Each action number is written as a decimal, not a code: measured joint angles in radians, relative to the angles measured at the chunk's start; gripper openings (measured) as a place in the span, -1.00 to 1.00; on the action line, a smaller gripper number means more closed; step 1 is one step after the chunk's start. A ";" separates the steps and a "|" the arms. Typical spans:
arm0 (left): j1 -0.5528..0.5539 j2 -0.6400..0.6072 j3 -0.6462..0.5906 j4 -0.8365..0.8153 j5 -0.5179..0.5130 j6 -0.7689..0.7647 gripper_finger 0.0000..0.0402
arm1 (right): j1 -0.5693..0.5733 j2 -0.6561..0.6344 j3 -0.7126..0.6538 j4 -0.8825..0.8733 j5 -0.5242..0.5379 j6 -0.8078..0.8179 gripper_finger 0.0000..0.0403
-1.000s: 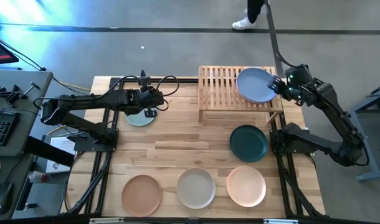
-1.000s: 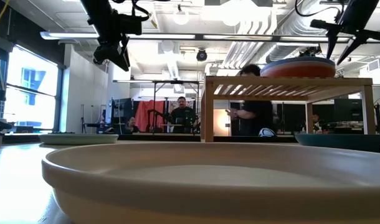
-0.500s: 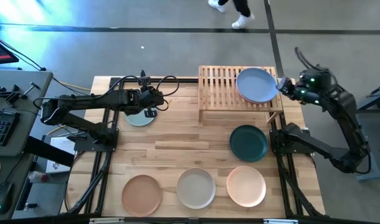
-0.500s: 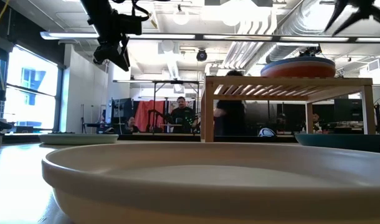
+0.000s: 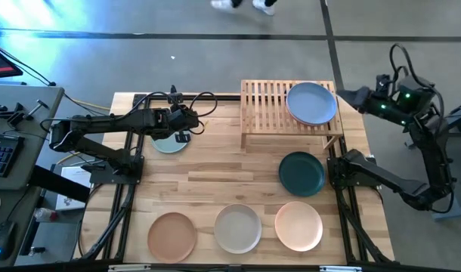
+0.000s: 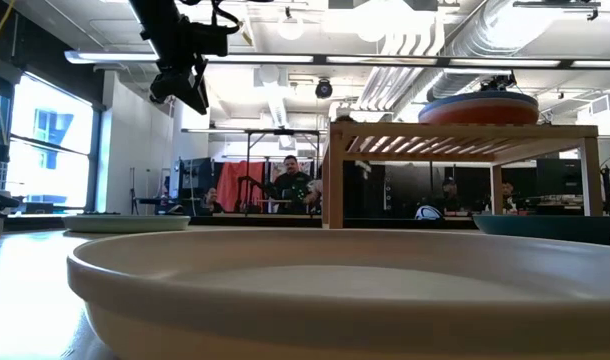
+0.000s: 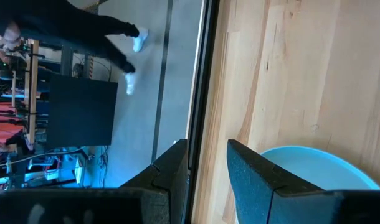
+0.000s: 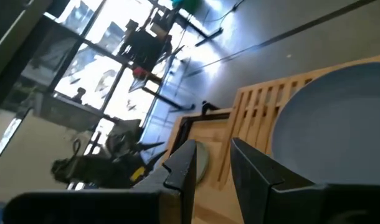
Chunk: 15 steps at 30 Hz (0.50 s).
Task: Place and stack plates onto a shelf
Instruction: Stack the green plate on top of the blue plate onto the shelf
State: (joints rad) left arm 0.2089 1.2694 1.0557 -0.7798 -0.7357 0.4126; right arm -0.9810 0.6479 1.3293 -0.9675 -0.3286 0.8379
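The bamboo shelf [image 5: 264, 106] stands at the table's far right. A stack lies on its right half, the blue plate [image 5: 312, 103] on top; the low view shows a red-orange plate [image 6: 478, 110] beneath. The mint green plate [image 5: 167, 143] lies flat at far left. The dark teal plate [image 5: 301, 172] sits in front of the shelf. Terracotta [image 5: 171, 235], grey-white [image 5: 237, 228] and peach [image 5: 298, 226] plates line the near edge. My left gripper [image 5: 191, 122] hovers open above the mint plate's far rim. My right gripper [image 5: 342, 94] is open, raised to the right of the shelf.
The shelf's left half [image 5: 261, 94] carries nothing. Bare wood lies between the mint plate and the shelf. The grey-white plate's rim [image 6: 305, 270] fills the low view's foreground. People show in the room behind, and a walker's shoes [image 5: 234, 4] pass beyond the far edge.
My right gripper has drawn back from the blue plate's right rim, moving upward, out of the low view. The blue plate stays on the stack. A person has walked leftward past the table's far side.
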 joint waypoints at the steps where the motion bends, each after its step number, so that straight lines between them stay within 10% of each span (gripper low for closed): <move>1: 0.000 0.000 0.000 0.000 0.000 0.000 -0.49 | 0.000 0.000 0.000 0.002 -0.019 0.000 -0.60; 15: 0.000 0.000 0.000 0.001 0.001 0.000 -0.49 | 0.000 0.000 0.000 0.156 -0.174 0.082 -0.60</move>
State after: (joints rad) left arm 0.2092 1.2694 1.0557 -0.7788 -0.7343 0.4130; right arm -0.9810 0.6483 1.3291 -0.8110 -0.5025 0.9195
